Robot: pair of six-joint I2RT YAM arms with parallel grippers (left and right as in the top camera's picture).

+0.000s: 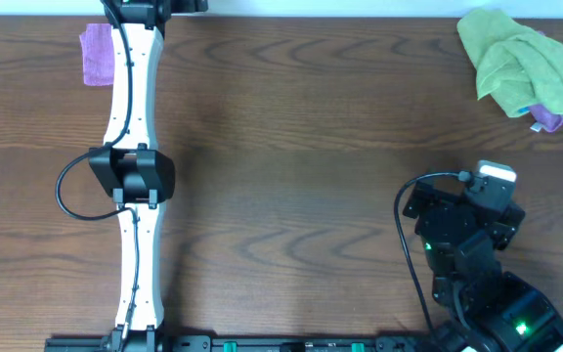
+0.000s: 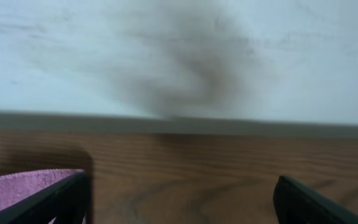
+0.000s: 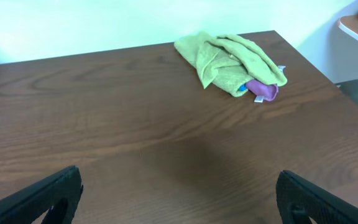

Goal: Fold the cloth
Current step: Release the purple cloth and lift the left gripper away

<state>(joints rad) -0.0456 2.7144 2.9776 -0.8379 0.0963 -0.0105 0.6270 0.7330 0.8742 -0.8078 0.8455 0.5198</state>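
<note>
Already folded cloth (image 1: pixel 96 54) at far edge, left claw (image 2: pixel 179 202) gaping beside it, right claw (image 3: pixel 179 196) gaping, empty

One purple cloth (image 1: pixel 97 56) lies below and to one side of the left hand (image 2: pixel 182 208). Ahead of the right hand (image 3: pixel 179 199) lies one lime-green cloth (image 3: pixel 229 59), with one purple scrap (image 3: pixel 265 89) beneath it.

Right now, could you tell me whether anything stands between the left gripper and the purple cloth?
Nothing visible does: the purple cloth lies to one side of the open left gripper, on the table well below it.
</note>
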